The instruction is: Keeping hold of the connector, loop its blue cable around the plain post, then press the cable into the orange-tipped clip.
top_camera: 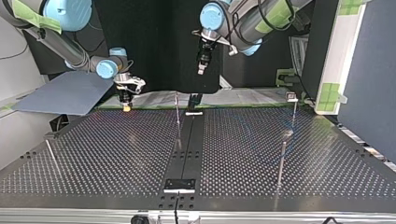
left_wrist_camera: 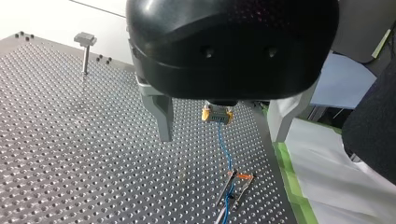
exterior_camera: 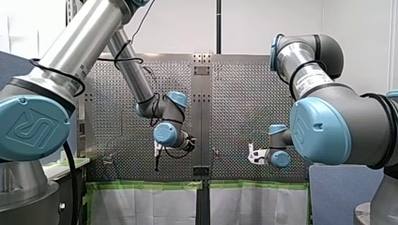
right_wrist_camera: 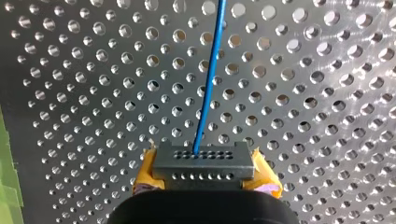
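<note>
Holding claw: my right gripper [right_wrist_camera: 204, 175] is closed on the connector [right_wrist_camera: 203, 158]; its yellow pads [right_wrist_camera: 145, 173] press on the two short sides of it.
Connector: a grey block with two rows of small holes. It sits between the pads, just above the perforated table [right_wrist_camera: 327, 116], and I cannot tell whether it touches it.
Blue cable: the blue cable [right_wrist_camera: 208, 79] leaves the middle of the connector and runs straight ahead over the table, away from the gripper.
Cable, far end: in the left wrist view it goes from the connector to the foot of the orange-tipped clip [left_wrist_camera: 243, 176] and passes beside the thin pins there. Whether it sits inside the clip, I cannot tell.
Clip: it stands near the table's edge, beside the green tape [left_wrist_camera: 292, 186], well apart from the connector.
Place of right gripper: in the top view it is low at the far edge of the table, at the view's left half.
Other claw: my left gripper [left_wrist_camera: 222, 137] is open. Its metal fingers [left_wrist_camera: 161, 116] stand wide apart with nothing between them, and it hangs above the table, higher than the right gripper.
Posts: a post with a flat head [left_wrist_camera: 85, 46] stands upright near a far corner of the table. In the top view a few thin posts [top_camera: 282, 158] stand apart from each other on the table.
</note>
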{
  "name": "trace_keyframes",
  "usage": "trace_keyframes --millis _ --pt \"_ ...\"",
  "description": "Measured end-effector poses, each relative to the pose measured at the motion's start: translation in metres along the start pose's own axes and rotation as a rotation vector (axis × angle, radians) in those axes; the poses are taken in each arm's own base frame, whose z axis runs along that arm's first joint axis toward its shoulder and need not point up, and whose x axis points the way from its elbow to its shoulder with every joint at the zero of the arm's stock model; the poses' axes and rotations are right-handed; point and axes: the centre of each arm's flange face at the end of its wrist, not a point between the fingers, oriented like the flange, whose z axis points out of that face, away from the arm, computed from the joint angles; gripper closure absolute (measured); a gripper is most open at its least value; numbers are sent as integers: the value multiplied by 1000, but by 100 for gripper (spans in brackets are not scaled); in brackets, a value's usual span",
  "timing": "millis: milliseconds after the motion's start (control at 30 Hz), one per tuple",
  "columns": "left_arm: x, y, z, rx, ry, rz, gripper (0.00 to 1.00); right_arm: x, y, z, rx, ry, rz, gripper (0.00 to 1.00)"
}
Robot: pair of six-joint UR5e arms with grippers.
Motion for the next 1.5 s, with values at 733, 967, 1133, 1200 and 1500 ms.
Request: trace_keyframes --millis 733,967,1133,1200,1500 --pt "-15 26 -89 5 3 1 0 98 12 3 -73 83 124 100" --pt "-25 31 -106 7 -22 -8 0 139 15 -2 -131 111 128 100" --pt "-42 30 -110 13 -62 -22 0 167 19 -9 -175 115 130 100" --pt "-48 29 -112 16 -76 -27 0 177 21 -12 -192 115 132 100" --pt "-80 28 -122 29 -160 -58 0 201 28 -30 -259 80 134 100"
